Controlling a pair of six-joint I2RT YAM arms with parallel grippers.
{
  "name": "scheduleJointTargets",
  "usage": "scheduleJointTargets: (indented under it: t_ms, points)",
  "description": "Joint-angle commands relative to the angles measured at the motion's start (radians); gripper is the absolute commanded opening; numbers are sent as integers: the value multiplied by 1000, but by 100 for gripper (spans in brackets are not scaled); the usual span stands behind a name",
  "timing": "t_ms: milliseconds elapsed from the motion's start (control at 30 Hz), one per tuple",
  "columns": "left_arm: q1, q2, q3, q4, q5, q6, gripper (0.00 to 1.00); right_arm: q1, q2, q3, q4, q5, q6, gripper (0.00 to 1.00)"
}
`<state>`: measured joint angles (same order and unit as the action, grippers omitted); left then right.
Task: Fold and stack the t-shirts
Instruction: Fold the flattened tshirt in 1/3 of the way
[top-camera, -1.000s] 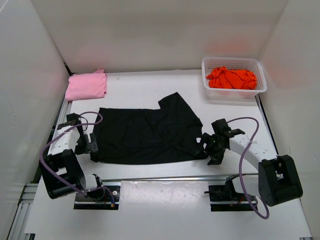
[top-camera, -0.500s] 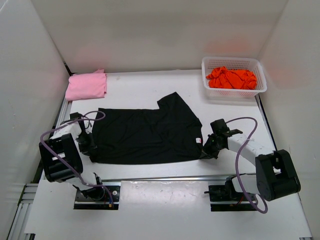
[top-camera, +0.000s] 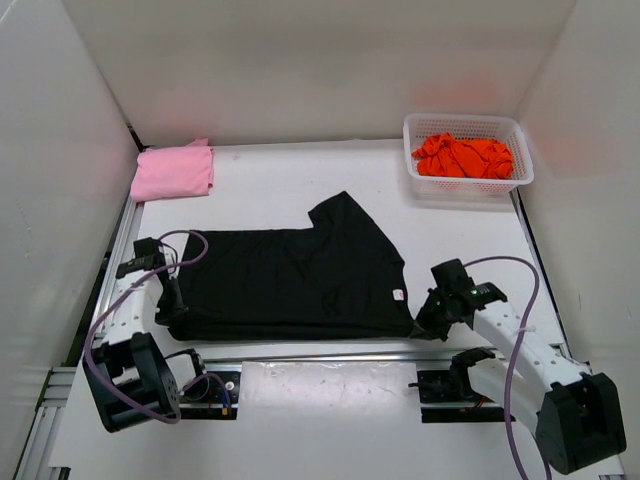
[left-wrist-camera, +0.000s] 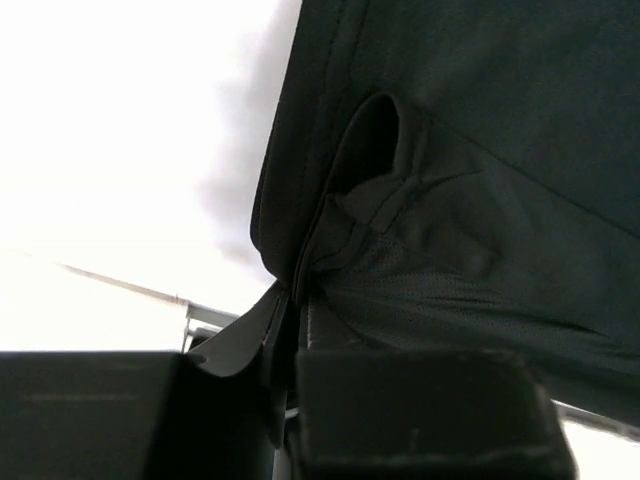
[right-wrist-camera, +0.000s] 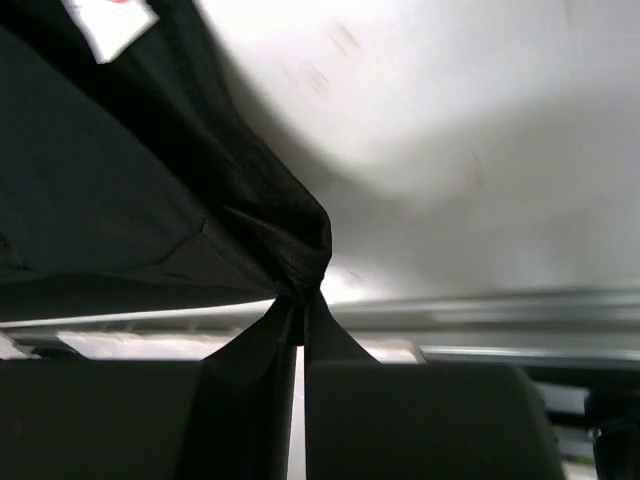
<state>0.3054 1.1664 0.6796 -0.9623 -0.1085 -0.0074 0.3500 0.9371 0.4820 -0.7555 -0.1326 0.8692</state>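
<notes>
The black t-shirt (top-camera: 290, 275) lies spread across the middle of the table, its near edge close to the metal rail. My left gripper (top-camera: 170, 308) is shut on its near left corner, the cloth (left-wrist-camera: 400, 200) pinched between the jaws. At the near right corner my right gripper (top-camera: 428, 322) is shut on the black t-shirt too, a bunched tip of cloth (right-wrist-camera: 290, 250) caught between its fingers. A folded pink t-shirt (top-camera: 173, 170) rests at the far left. The orange t-shirt (top-camera: 463, 156) lies crumpled inside the basket.
A white mesh basket (top-camera: 468, 183) stands at the far right corner. A metal rail (top-camera: 330, 355) runs along the near edge in front of the arm bases. White walls close in the table on three sides.
Both grippers have closed on the near corners of the black t-shirt and pulled them toward the near edge. The shirt has shifted nearer and flattened.
</notes>
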Motion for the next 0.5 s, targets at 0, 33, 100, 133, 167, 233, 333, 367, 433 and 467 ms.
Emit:
scheduleJointTargets:
  t_ms: [0, 33, 100, 133, 167, 233, 333, 367, 433, 467]
  points:
    - [4, -43, -49, -49, -79, 7, 20, 18, -55, -62, -133, 25, 74, 0]
    - [4, -57, -63, -49, -89, 7, 20, 18, -55, -62, -133, 25, 74, 0]
    - [4, -73, -101, -49, -89, 7, 23, 18, -76, -62, -163, 34, 74, 0]
    - [4, -86, -110, -49, -89, 7, 23, 18, -77, -62, -163, 34, 74, 0]
    - [4, -99, -124, -49, -102, 7, 24, 18, -87, -72, -177, 34, 83, 0]
    - [4, -109, -124, -49, -111, 7, 28, 27, -98, -85, -186, 34, 83, 0]
    - [4, -109, -134, -49, -111, 7, 46, 27, -112, -112, -186, 25, 83, 23]
    - [4, -109, -134, -49, -111, 7, 57, 27, -112, -112, -186, 25, 83, 40]
    - [4, -109, -134, -49, -132, 7, 78, 27, -121, -112, -209, 25, 74, 72]
    - [4, -109, -134, -49, -141, 7, 88, 27, -121, -112, -218, 25, 74, 77]
